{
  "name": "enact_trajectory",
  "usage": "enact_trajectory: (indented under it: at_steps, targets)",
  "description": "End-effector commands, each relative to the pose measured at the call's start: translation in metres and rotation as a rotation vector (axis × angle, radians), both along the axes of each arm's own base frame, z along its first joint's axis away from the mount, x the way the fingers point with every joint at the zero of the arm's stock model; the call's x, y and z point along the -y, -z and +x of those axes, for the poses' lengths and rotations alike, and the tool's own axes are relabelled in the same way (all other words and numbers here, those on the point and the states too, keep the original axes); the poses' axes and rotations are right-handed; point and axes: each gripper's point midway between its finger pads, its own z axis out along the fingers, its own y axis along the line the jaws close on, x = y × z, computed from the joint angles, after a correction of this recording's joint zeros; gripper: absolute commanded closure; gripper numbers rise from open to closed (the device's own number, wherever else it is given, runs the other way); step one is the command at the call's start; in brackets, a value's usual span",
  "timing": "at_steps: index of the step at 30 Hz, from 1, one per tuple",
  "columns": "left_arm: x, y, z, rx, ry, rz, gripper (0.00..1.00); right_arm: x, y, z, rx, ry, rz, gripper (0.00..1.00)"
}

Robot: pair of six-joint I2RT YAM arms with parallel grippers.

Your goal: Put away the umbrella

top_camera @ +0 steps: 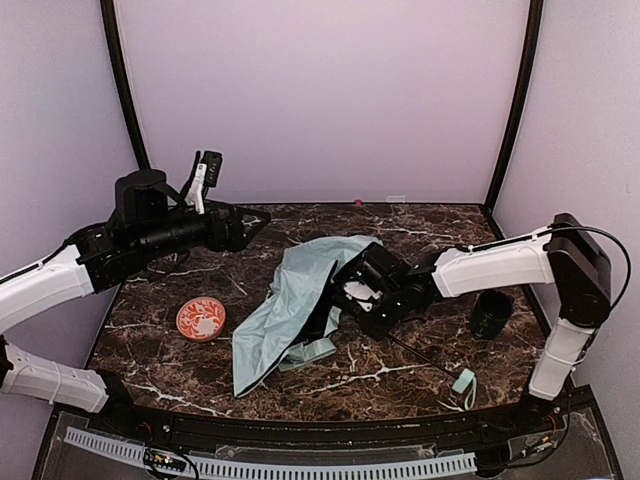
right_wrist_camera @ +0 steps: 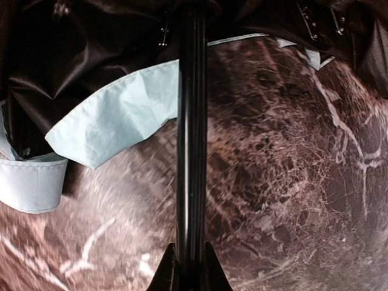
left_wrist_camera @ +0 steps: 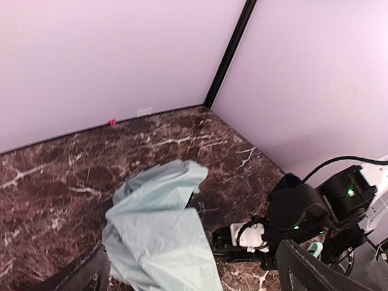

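umbrella (top_camera: 285,315) at surface (top_camera: 420,225) centre, shaft (right_wrist_camera: 191,151) in clenched right tool (right_wrist_camera: 188,267) | left tool (top_camera: 204,172) released, raised near far-left corner | right wrist and top external views show grip

A lab robot cell: plain lilac walls (top_camera: 320,90) and black corner posts (top_camera: 122,80) enclose a marbled tabletop (top_camera: 420,225).

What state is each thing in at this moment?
umbrella: canopy collapsed, crumpled on the table, not wrapped.
shaft: extended.
left claw: open, raised, holding nothing.
right claw: shut on the shaft.
cup: upright, apart from the umbrella.
dish: flat on the table.
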Motion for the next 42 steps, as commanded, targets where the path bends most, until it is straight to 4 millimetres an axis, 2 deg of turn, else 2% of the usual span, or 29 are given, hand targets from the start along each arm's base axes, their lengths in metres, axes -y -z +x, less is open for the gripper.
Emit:
enact_trajectory:
  at_steps: [1,3,5,11,15,17,23,25,29,32,35,37,40,42]
  targets:
    - [-0.009,0.012,-0.014,0.029,0.052,0.142,0.04,0.006,-0.026,-0.015,0.040,-0.254,-0.010,1.00]
    - [-0.016,0.030,-0.005,-0.010,0.003,0.202,0.11,0.007,-0.045,-0.014,0.093,-0.290,0.012,1.00]
    - [-0.016,0.039,-0.002,-0.034,0.007,0.221,0.18,0.010,-0.070,-0.007,0.170,-0.293,0.037,1.00]
    - [-0.001,0.026,-0.017,0.082,0.135,0.170,0.24,0.032,-0.136,0.032,0.407,-0.209,0.027,1.00]
    - [-0.003,0.019,-0.021,0.131,0.146,0.165,0.25,0.048,-0.175,0.063,0.571,-0.111,-0.015,1.00]
    - [-0.005,0.017,-0.023,0.144,0.146,0.164,0.25,0.056,-0.202,0.079,0.648,-0.059,-0.023,1.00]
    - [-0.010,0.018,-0.028,0.176,0.148,0.173,0.31,0.077,-0.263,0.110,0.722,0.084,0.022,1.00]
    - [-0.017,0.010,-0.027,0.218,0.109,0.155,0.34,0.087,-0.293,0.116,0.744,0.148,0.082,1.00]
    - [-0.031,0.005,-0.022,0.281,0.022,0.148,0.41,0.103,-0.354,0.117,0.806,0.258,0.204,1.00]
    - [-0.029,0.012,-0.016,0.289,0.011,0.157,0.42,0.099,-0.388,0.106,0.808,0.247,0.314,1.00]
    - [-0.018,0.015,-0.014,0.303,0.039,0.134,0.36,0.097,-0.422,0.095,0.813,0.253,0.439,1.00]
    - [-0.005,0.009,-0.015,0.345,0.060,0.093,0.34,0.098,-0.439,0.090,0.813,0.282,0.515,1.00]
    - [0.025,-0.008,-0.028,0.481,0.137,0.033,0.18,0.093,-0.458,0.084,0.802,0.288,0.613,1.00]
    - [0.037,-0.018,-0.031,0.568,0.166,-0.001,0.08,0.085,-0.466,0.077,0.788,0.244,0.661,1.00]
